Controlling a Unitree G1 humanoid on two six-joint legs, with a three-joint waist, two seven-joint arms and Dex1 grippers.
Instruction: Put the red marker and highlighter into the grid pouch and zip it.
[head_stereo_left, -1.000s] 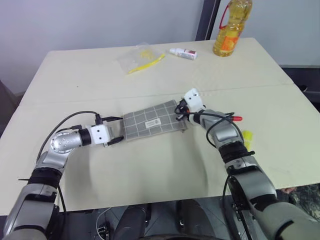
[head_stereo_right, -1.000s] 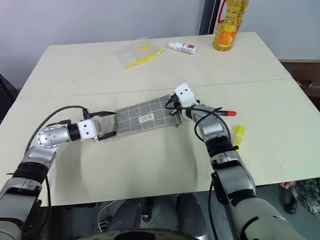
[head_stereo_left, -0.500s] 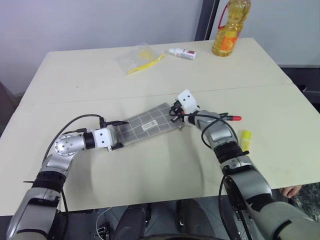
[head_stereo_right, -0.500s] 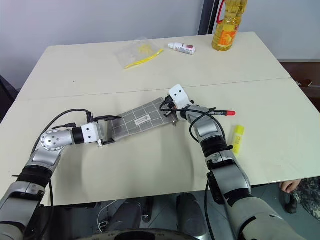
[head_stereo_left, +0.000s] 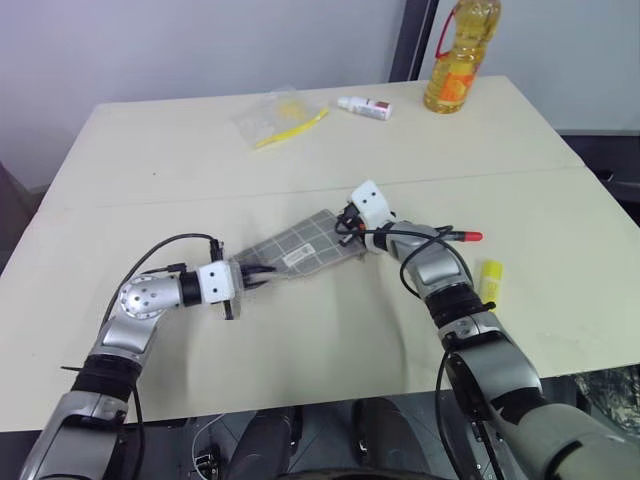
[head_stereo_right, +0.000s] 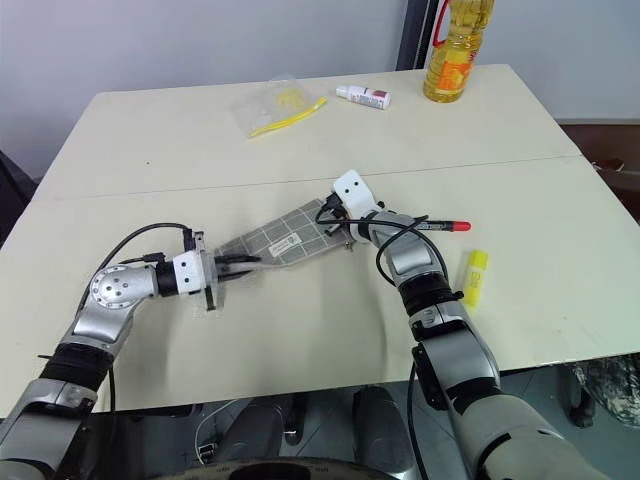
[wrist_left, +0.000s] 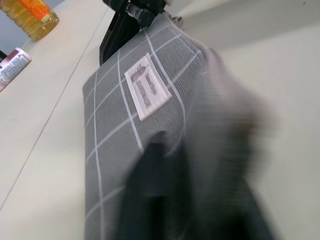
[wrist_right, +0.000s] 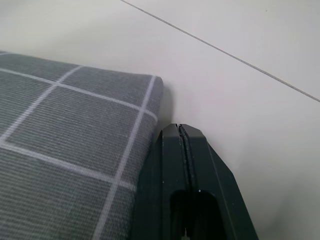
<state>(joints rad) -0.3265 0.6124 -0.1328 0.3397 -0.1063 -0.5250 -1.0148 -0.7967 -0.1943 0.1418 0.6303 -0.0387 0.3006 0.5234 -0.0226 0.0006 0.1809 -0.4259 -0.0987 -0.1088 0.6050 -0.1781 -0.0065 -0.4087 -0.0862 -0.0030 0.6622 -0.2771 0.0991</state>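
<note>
The flat grey fabric grid pouch (head_stereo_left: 300, 247) with thin white lines and a small white label lies mid-frame, stretched between both arms. The left gripper (head_stereo_left: 252, 277) is clamped on its near-left end; the right gripper (head_stereo_left: 349, 228) is pinched closed at its right end. The matte cream table (head_stereo_left: 180, 160) meets a pale wall.

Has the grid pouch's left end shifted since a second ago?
Yes. The grid pouch has swung: its left end, gripped by the left gripper, moved toward the table's near edge, away from the table seam, while its right end shifted slightly left.
</note>
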